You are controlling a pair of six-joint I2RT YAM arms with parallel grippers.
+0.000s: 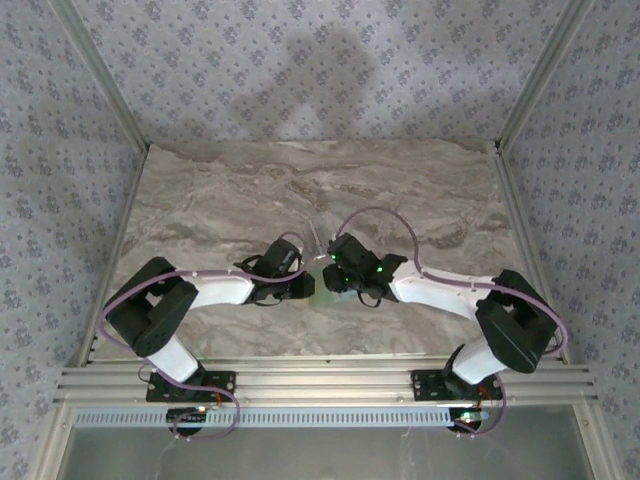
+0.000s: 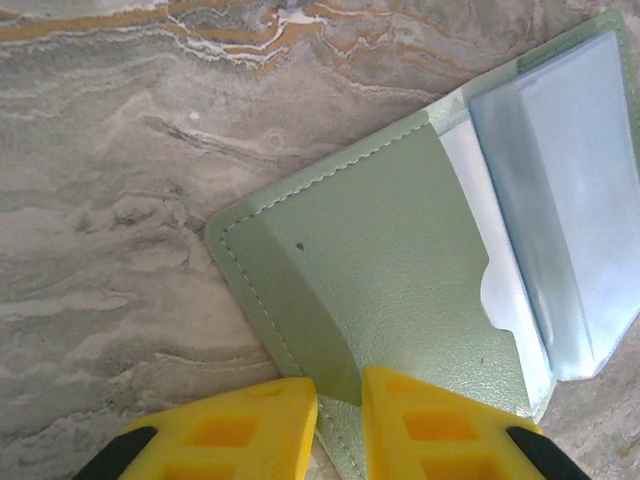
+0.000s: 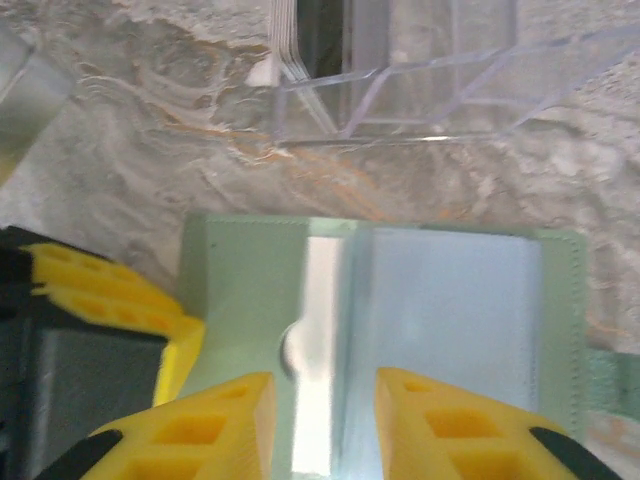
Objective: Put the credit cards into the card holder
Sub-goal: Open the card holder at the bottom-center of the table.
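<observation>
Card holder [image 2: 380, 260] — pale green, stitched along its border — lies opened out on the marble-patterned table [image 1: 420, 200], in the nearer half and about midway across, between the two arm ends. In the left wrist view one panel is a green pocket with a rounded notch cut in its mouth. Beside it runs a white strip, then a clear, bluish window sleeve. A small dark speck marks the green pocket, and a crease runs across that panel toward the fingers.

Left gripper [image 2: 340, 388]: yellow fingers drawn close together, with the holder's near edge passing into the narrow gap between them. Finding: clamped on the card holder at that edge.

Right gripper [image 3: 320, 385]: yellow fingers standing apart over the holder's middle, one above the green pocket, the other above the window sleeve. The white strip and the notch show in the gap. Nothing is seen between the fingers. Finding: jaws apart, holding nothing. Whether the tips touch the holder cannot be told.

In the right wrist view a yellow finger of the left gripper sits at the holder's left edge.

A clear plastic stand [image 3: 420, 90] sits on the table just beyond the holder, apart from it. A dark strip [image 3: 320, 30] stands inside it — whether this is a card cannot be told.

From above, the two grippers meet head to head, with a sliver of green between them
</observation>
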